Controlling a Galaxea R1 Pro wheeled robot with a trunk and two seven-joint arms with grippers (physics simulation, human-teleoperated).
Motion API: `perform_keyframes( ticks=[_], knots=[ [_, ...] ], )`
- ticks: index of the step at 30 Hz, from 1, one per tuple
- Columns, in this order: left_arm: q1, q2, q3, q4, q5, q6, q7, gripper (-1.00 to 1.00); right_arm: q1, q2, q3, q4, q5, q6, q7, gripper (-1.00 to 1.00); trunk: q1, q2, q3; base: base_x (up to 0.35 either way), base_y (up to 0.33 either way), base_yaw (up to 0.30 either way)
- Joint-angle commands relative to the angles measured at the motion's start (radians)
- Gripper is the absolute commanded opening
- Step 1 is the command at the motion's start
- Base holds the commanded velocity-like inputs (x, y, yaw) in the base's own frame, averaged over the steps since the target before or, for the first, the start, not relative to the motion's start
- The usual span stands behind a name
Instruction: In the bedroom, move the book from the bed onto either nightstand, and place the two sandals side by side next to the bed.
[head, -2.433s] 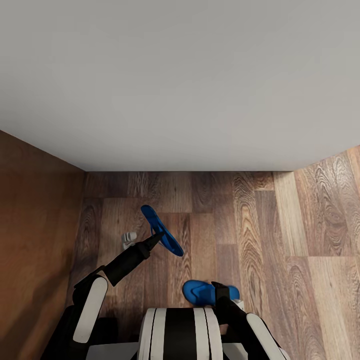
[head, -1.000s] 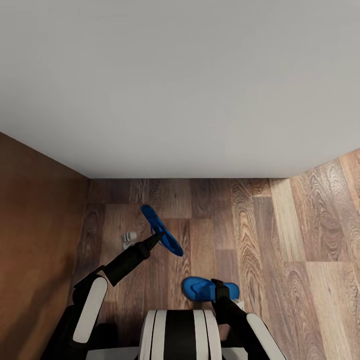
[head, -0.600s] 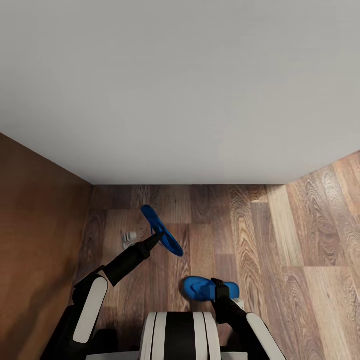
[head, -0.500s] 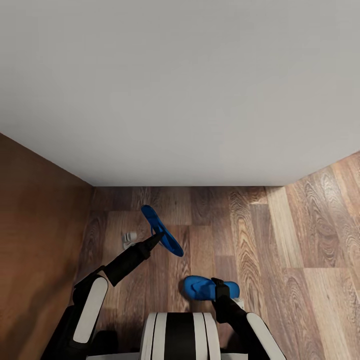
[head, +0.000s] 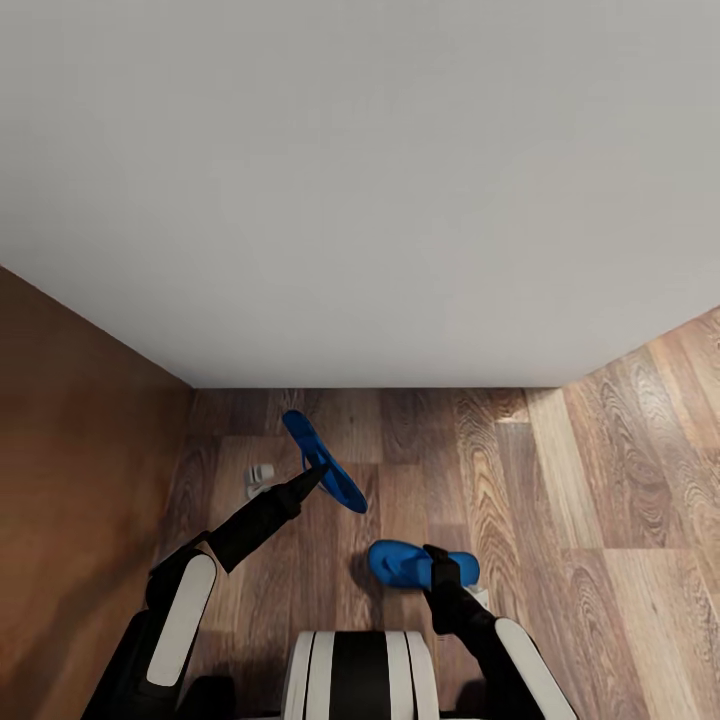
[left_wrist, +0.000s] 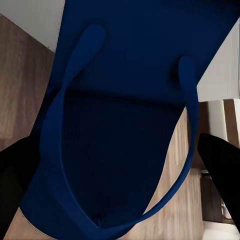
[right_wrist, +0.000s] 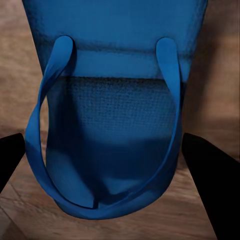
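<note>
Two bright blue sandals hang over the wood-plank floor in front of a pale grey wall, which spans the far side of the head view. My left gripper (head: 318, 470) is shut on one sandal (head: 342, 488), held edge-up and slanting. That sandal (left_wrist: 120, 100) shows close up with blue straps between the dark fingers (left_wrist: 220, 165). My right gripper (head: 441, 562) is shut on the other sandal (head: 400, 563), held flat and low. This sandal (right_wrist: 115, 115) lies between the right fingers (right_wrist: 207, 165). The book is out of view.
A broad brown wooden surface (head: 70, 450) stands along the left. A small white-grey part of the left gripper shows beside the left sandal. Open plank floor (head: 600, 500) stretches to the right.
The whole picture has shifted: the wall's base sits lower in the view, so the camera has moved. Both grippers keep their sandals; the right one sits slightly further forward.
</note>
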Motion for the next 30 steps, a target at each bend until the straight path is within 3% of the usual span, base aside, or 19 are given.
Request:
perform_keyframes(
  ticks=[1,30],
  knots=[
    [0.000,-0.001,0.002,0.000,0.004,0.007,-0.003,-1.00,0.000,0.000,-0.001,-0.003,-0.003,0.002,-0.005,-1.00,-0.001,0.000,0.003,0.000,0.000,0.000],
    [0.000,-0.001,0.001,0.002,0.005,0.008,-0.003,-1.00,0.000,0.000,-0.002,-0.045,-0.002,-0.002,-0.004,-1.00,-0.014,0.007,0.116,0.000,0.000,0.000]
  ],
)
